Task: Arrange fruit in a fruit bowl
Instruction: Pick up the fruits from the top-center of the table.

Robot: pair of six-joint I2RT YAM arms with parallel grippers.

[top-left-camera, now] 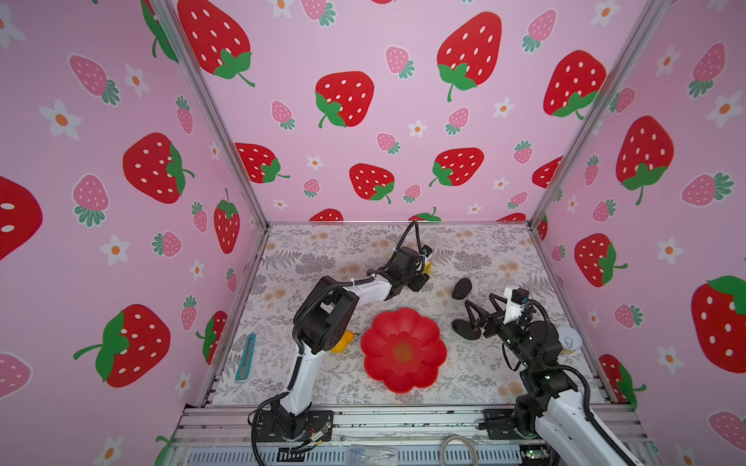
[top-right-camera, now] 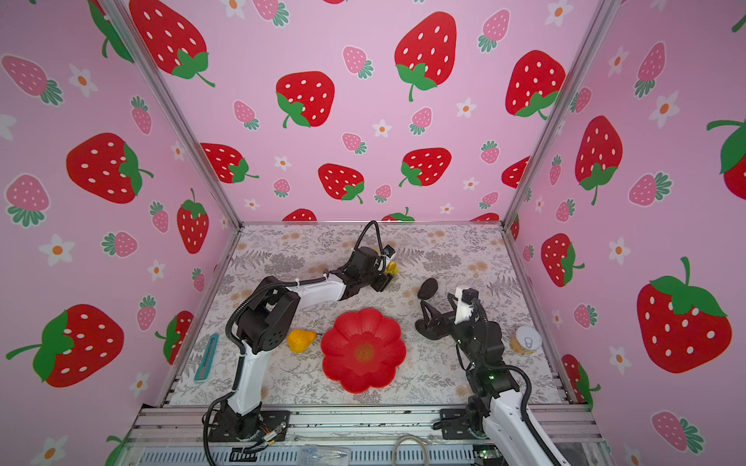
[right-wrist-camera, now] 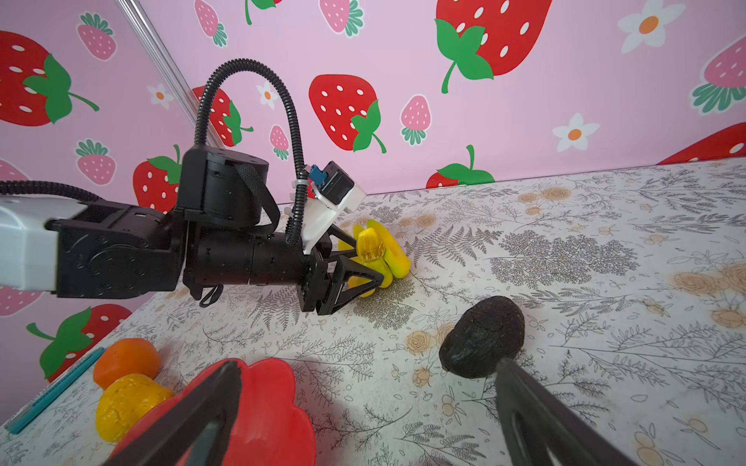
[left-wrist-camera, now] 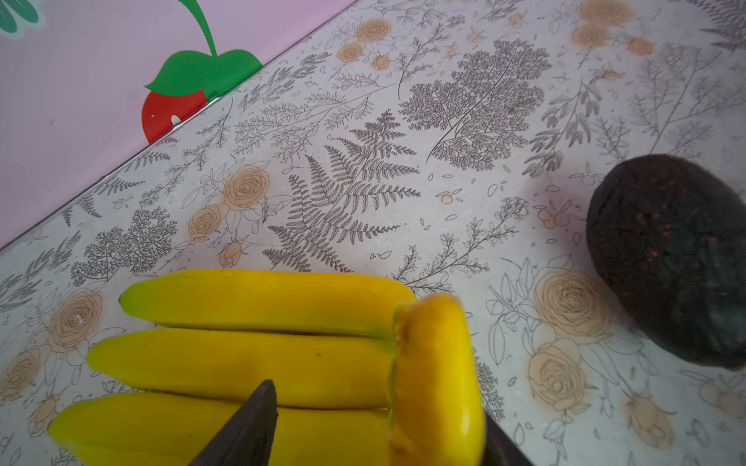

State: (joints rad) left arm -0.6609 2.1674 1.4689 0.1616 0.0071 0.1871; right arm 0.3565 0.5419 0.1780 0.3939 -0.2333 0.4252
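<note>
One yellow toy banana bunch lies at twelve o'clock from the scalloped red flower-shaped bowl, between the parted fingers of the left gripper; whether they pinch it is unclear. The right gripper, spread wide, holds nothing, with a black oval avocado just beyond it.
</note>
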